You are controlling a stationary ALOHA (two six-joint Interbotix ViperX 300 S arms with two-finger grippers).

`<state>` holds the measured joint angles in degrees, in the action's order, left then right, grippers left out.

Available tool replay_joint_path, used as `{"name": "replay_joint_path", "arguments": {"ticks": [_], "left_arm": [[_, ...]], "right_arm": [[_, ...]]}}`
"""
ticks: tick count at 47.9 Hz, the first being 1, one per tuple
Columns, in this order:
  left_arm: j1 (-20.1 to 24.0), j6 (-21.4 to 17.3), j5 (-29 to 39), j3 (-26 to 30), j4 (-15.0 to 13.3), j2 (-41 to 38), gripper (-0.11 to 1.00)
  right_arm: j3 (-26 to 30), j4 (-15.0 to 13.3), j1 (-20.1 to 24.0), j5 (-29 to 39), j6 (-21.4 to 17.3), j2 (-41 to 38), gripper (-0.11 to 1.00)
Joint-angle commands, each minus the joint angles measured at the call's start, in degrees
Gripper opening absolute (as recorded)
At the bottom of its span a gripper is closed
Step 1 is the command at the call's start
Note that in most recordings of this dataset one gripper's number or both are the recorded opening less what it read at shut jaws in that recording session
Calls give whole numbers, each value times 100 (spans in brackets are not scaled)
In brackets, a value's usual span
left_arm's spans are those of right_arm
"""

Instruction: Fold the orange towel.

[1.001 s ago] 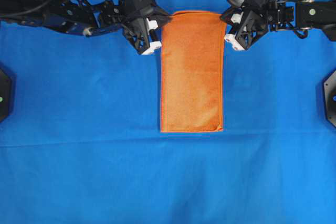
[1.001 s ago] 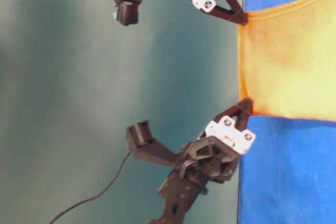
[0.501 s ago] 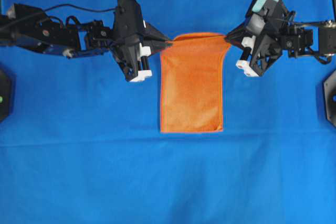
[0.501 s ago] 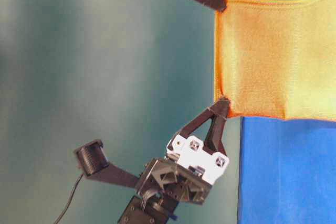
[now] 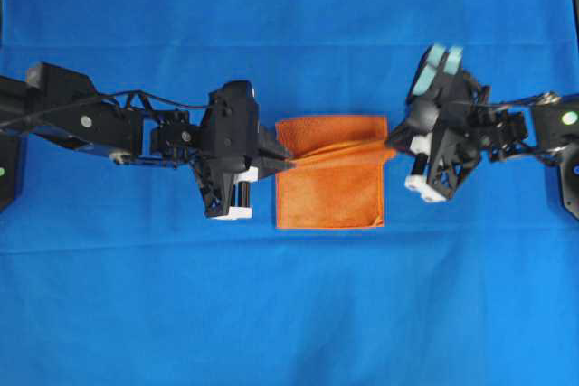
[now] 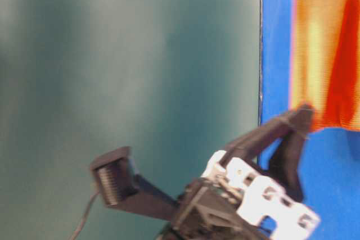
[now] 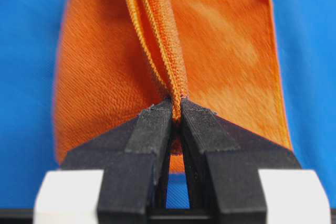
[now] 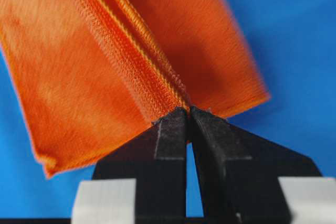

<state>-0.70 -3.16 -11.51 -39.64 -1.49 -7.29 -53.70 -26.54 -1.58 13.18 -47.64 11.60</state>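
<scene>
At the middle of the blue-covered counter [image 5: 289, 314] lies the orange towel [image 5: 330, 192], its near part flat on the surface and its far edge lifted and drawn over it as a raised band running side to side. On the towel's left corner, the left gripper [image 5: 288, 164] has its black jaws pressed tight together on the bunched, stitched edge, which the left wrist view shows pinched between the tips. On the opposite corner, the right gripper [image 5: 389, 144] clamps the other end of the same edge, its jaws likewise closed on the cloth. Both black arms reach inward from the counter's sides, level with each other.
</scene>
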Motion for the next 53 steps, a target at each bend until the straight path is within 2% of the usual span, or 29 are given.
{"name": "replay_joint_path", "arguments": {"ticks": [1, 14, 32, 34, 36, 40, 44, 46, 50, 51, 53], "left_arm": [[-149, 26, 18, 18, -18, -44, 2], [-448, 44, -70, 35, -9, -396, 2], [-606, 97, -211, 44, -9, -422, 3], [-598, 97, -211, 53, -9, -422, 3], [-598, 97, -211, 53, -18, -422, 5], [-589, 97, -211, 53, -9, -422, 19], [-589, 88, -202, 62, -9, -404, 42], [-589, 79, -176, 53, -9, -378, 57], [-589, 70, -123, 26, -9, -255, 80], [-589, 70, -88, 18, -9, -176, 84], [-589, 44, -9, 0, -9, -44, 86]], "right_arm": [[9, 149, 97, -123, -9, -193, 4], [35, 413, 360, -659, -9, -580, 4], [132, 492, 536, -809, -9, -659, 5], [167, 492, 563, -809, 0, -677, 8], [193, 492, 580, -809, 0, -703, 18], [246, 483, 615, -782, 9, -721, 45], [272, 475, 650, -721, 18, -694, 65], [299, 466, 677, -659, 26, -633, 67], [343, 466, 747, -492, 62, -431, 62], [352, 457, 765, -439, 70, -360, 61], [369, 431, 800, -325, 88, -185, 62]]}}
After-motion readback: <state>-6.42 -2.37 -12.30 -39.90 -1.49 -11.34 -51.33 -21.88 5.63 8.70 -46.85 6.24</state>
